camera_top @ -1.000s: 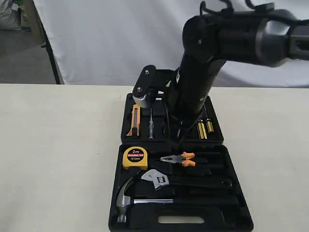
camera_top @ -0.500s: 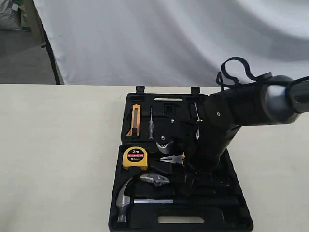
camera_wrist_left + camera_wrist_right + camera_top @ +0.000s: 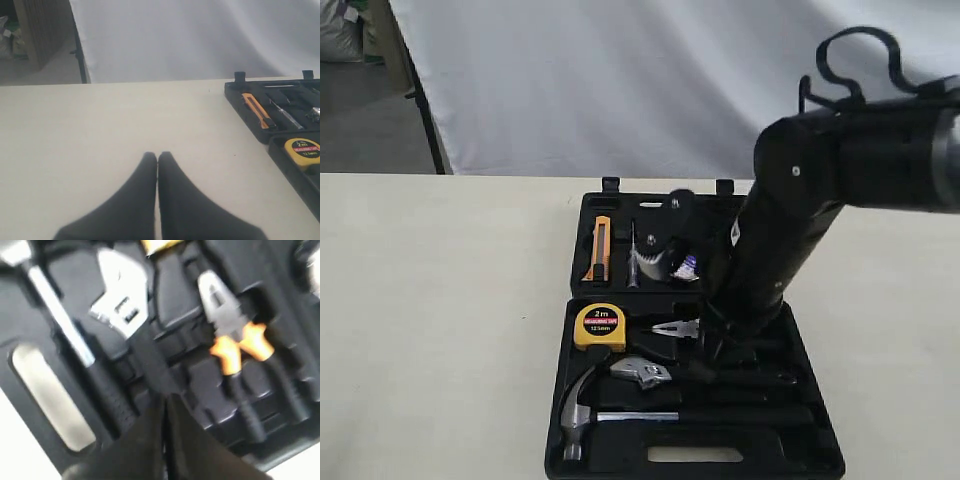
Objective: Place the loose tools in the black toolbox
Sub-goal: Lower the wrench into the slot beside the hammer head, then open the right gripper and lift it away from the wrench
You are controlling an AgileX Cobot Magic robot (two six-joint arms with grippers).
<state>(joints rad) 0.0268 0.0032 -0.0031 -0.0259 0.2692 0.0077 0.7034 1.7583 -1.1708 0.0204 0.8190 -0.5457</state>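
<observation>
**Operator:** Nearest first: where do the tools lie?

**Arm:** Just behind the handle slot (image 3: 695, 455), the hammer (image 3: 620, 415) lies along the front half of the toolbox (image 3: 558, 380), head to the left. Just behind it lies the wrench (image 3: 642, 375), silver jaw to the left and black handle running under my arm. Behind those are the pliers (image 3: 678, 329) and the yellow tape measure (image 3: 600, 327). An orange knife (image 3: 600, 248) sits in the far half.

**Operator:** What's the step, then?

**Arm:** I judge it to be seating the wrench. To do it well I should press straight down on the handle, in line with its recess. I should press lightly, so the jaw end doesn't rock up, then lift clear without dragging it.

**Operator:** And the claw?

**Arm:** My right claw (image 3: 165, 401) is clenched, tips together with no gap and nothing between them. It sits over the wrench handle, but the wrist view is too blurred to tell whether it touches. My left claw (image 3: 158, 156) is closed and empty, over bare table (image 3: 100, 120), apart from the box.
</observation>
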